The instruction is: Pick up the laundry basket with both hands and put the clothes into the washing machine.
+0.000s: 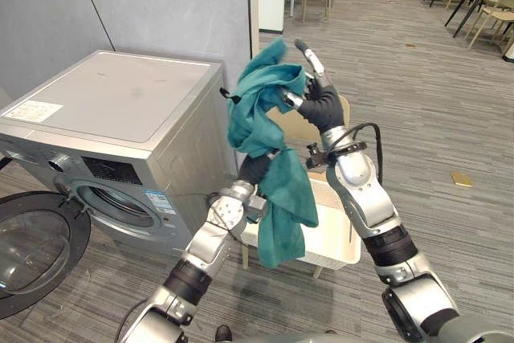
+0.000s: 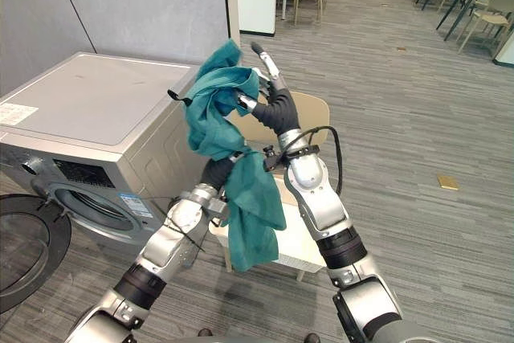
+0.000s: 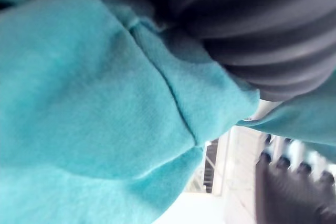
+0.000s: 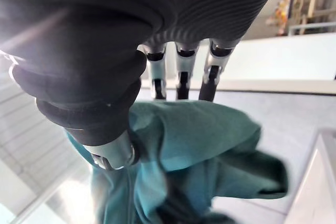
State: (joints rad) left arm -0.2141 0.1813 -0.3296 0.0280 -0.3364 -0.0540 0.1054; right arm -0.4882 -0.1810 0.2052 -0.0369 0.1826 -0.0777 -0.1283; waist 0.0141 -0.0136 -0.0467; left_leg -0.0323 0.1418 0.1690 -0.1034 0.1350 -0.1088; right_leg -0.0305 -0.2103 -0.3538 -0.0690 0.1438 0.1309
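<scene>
The teal garment hangs in the air between both hands, clear of the white basket just below them. The right hand is raised highest, opening and letting go of the bunched top of the cloth while the fingers reach nearly straight past it. The left hand is lower and buried in the folds, closed on the cloth. The washing machine stands to the left of the hands, with its door swung open and its drum opening well below them.

The long tail hanging under the left hand looks likely to catch on the door. It seems best to lower both hands together and feed the bunched end into the drum first.
</scene>
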